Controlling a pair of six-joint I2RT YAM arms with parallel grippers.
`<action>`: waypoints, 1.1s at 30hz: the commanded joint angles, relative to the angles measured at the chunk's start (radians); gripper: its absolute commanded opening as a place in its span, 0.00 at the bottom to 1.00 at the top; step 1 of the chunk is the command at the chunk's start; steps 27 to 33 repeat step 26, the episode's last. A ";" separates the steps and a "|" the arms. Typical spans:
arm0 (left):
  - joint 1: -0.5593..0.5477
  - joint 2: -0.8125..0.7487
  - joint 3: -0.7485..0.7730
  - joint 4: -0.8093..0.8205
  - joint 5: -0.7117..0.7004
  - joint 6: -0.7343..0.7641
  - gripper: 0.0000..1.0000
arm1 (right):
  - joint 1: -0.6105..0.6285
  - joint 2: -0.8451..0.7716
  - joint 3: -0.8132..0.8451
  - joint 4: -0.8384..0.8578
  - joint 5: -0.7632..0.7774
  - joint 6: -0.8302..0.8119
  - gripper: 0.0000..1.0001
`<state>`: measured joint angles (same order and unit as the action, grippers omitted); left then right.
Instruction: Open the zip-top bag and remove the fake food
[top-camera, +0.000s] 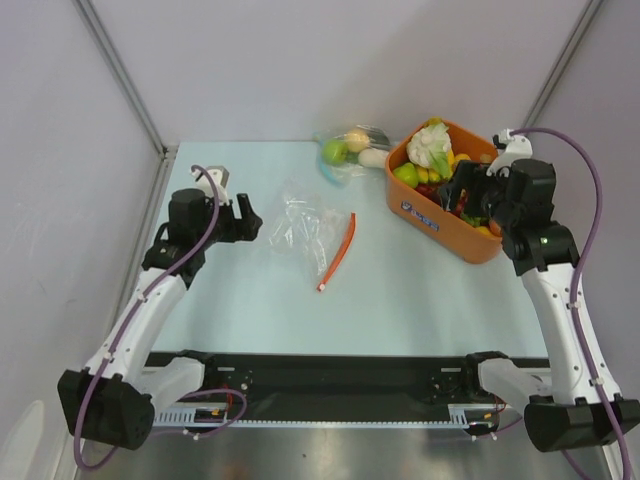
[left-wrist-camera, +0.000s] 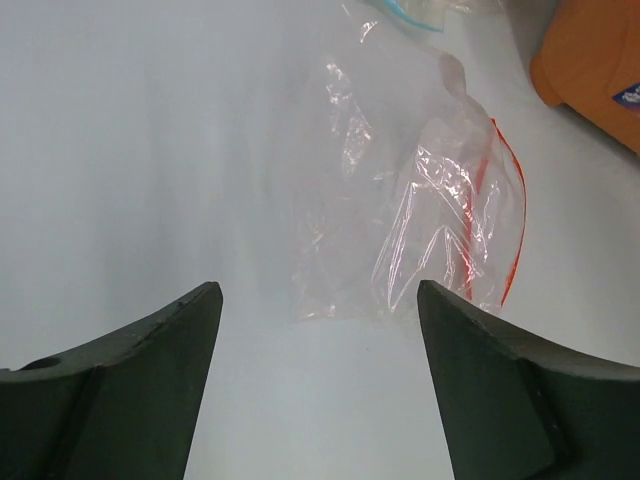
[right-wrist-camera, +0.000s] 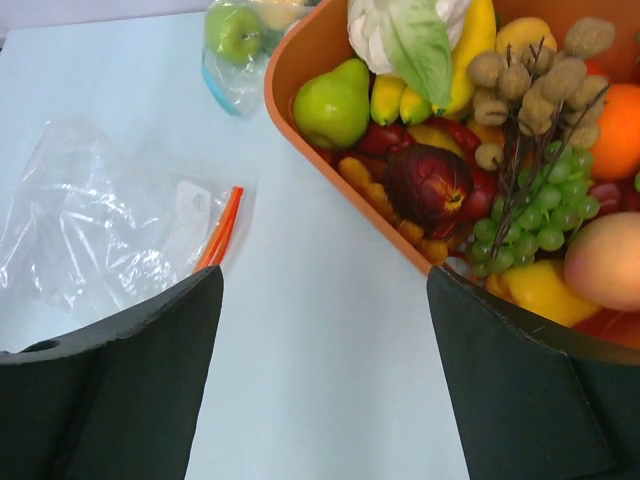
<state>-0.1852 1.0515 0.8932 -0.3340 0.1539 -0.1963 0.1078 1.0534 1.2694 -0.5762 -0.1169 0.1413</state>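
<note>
zip-top bag (right-wrist-camera: 100, 220) partly behind right pincer (right-wrist-camera: 322, 285), orange bin (right-wrist-camera: 290, 60) cut off

Bare table (top-camera: 400, 290) between zip-top bag (top-camera: 300, 228) and orange bin (top-camera: 450, 235): room to pass. Bin heaped with fake food (top-camera: 430, 145). Second clear bag (top-camera: 350, 150) crowds bin's far-left corner.

Reaches forward with the left gripper (left-wrist-camera: 318, 292) splayed wide (fingers well apart). Stretches farther with the right gripper (right-wrist-camera: 325, 274), equally spread.
</note>
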 joint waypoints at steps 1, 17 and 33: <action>0.004 -0.067 0.085 -0.089 -0.094 0.055 0.84 | 0.006 -0.082 -0.047 -0.019 0.010 0.030 0.88; 0.006 -0.166 0.150 -0.178 -0.235 0.080 0.91 | 0.007 -0.151 -0.125 -0.056 0.040 0.037 0.88; 0.006 -0.162 0.164 -0.188 -0.240 0.087 0.92 | 0.006 -0.141 -0.116 -0.062 0.046 0.027 0.88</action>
